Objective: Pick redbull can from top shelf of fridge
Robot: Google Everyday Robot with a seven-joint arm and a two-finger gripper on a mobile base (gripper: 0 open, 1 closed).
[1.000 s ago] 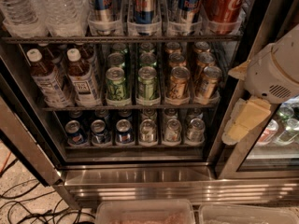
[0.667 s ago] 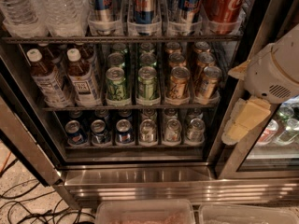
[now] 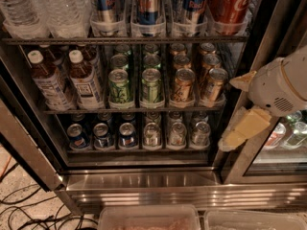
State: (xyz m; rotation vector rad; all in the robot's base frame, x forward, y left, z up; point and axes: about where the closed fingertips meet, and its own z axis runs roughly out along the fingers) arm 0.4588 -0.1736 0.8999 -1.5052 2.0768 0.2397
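Three redbull cans [image 3: 108, 4] [image 3: 148, 4] [image 3: 192, 4], slim, blue and silver, stand side by side in clear guides on the top shelf [image 3: 124, 40] of the fridge [image 3: 144, 186]; their tops are cut off by the picture's edge. A red Coca-Cola can [image 3: 230, 1] stands right of them. My gripper [image 3: 234, 113], white with cream fingers, is at the right by the door frame, below and right of the top shelf. It is open, empty and touches no can.
Water bottles [image 3: 43, 8] fill the top shelf's left. The middle rack holds tea bottles [image 3: 84, 78] and green and gold cans [image 3: 151, 85]; the bottom rack holds more cans [image 3: 152, 134]. The fridge's steel side frame shows lower left. Cables [image 3: 29, 214] lie on the floor. Clear bins [image 3: 148, 218] sit below.
My gripper has shifted slightly left and down, toward the fridge opening. The cans and bottles have not moved.
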